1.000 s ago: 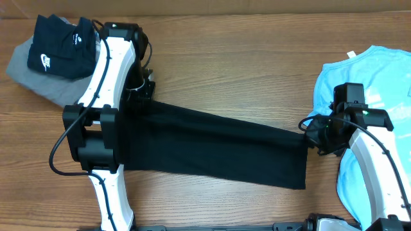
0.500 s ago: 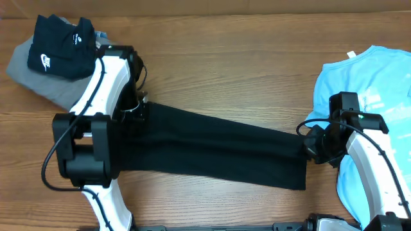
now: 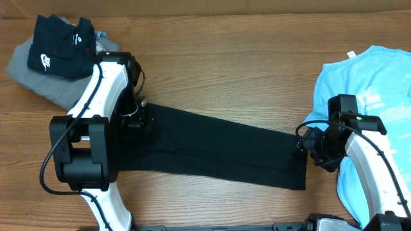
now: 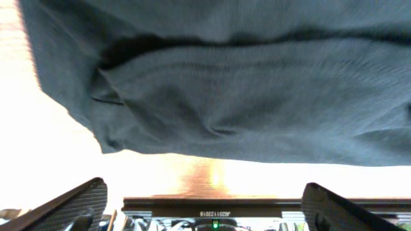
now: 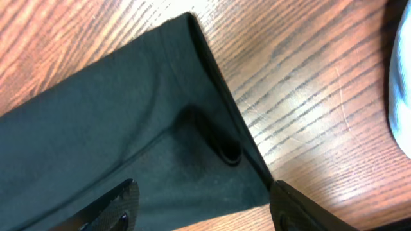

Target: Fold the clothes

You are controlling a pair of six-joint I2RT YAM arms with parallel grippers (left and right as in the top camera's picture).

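Observation:
The clothes (image 3: 218, 151), a plain black T-shirt, lie on the wooden table as a long folded band running from upper left to lower right. My left gripper (image 3: 136, 117) hovers over the band's left end. In the left wrist view the black cloth (image 4: 244, 83) fills the upper part, and the left gripper (image 4: 205, 208) stands wide open with nothing between its fingers. My right gripper (image 3: 307, 145) is at the band's right end. In the right wrist view it (image 5: 205, 205) is open above the cloth's corner (image 5: 115, 128), which lies flat with a small fold.
A small black garment with a white swoosh (image 3: 58, 38) rests on a grey folded garment (image 3: 29, 74) at the back left. A light blue shirt (image 3: 372, 83) lies at the right, partly under the right arm. Bare wood (image 3: 231, 70) shows behind the band.
Both grippers have opened and let go of the black cloth's ends. The left arm has shifted slightly toward the front; the band now lies loose on the table.

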